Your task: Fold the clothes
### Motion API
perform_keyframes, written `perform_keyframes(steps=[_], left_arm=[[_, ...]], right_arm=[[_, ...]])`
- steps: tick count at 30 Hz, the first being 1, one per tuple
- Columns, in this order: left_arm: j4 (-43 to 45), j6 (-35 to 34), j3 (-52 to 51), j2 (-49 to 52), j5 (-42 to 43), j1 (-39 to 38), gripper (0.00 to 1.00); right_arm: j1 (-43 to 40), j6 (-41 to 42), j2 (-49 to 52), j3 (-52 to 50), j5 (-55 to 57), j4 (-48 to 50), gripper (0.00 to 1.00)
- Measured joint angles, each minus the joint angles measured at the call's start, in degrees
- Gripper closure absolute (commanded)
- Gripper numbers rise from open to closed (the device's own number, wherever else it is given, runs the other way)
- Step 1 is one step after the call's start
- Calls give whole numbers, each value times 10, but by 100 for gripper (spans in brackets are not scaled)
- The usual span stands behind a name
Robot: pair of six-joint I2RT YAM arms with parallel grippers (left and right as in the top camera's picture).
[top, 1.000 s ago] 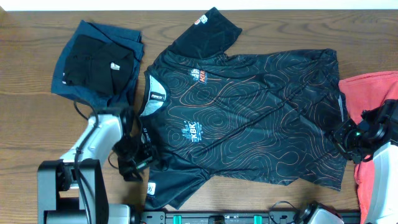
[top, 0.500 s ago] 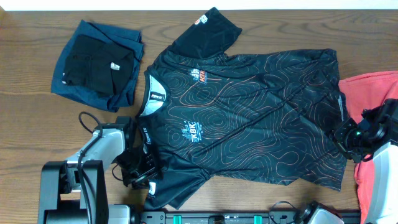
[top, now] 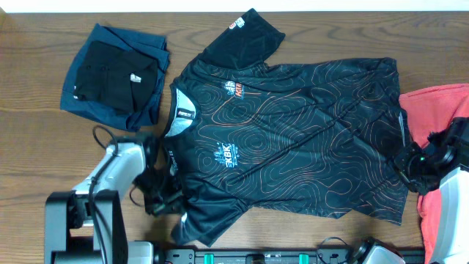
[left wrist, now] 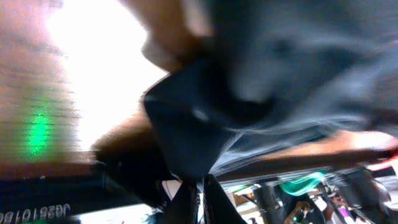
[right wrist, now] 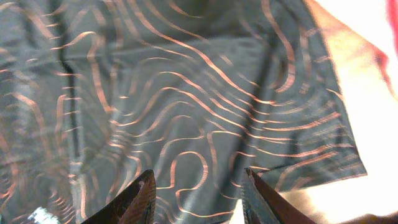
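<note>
Black short-sleeved jersey with orange contour lines (top: 293,147) lies flat on the wooden table (top: 37,147). The left gripper (top: 165,203) has just dropped to its near sleeve (top: 212,211) and pinched it, ready to fold. The right gripper (top: 410,163) hovers partly open, empty, at the hem (top: 399,139).
</note>
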Motion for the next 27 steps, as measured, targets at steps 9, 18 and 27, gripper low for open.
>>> perform_keyframes(steps=[9,18,27], left_arm=[[-11,12,129,-94,22,0,94],[-7,12,135,-111,24,0,94],[0,12,135,-111,24,0,94]], right_arm=[[-47,28,7,-27,39,-5,55],[-76,56,9,-108,44,1,54],[-76,104,10,-185,97,43,46]])
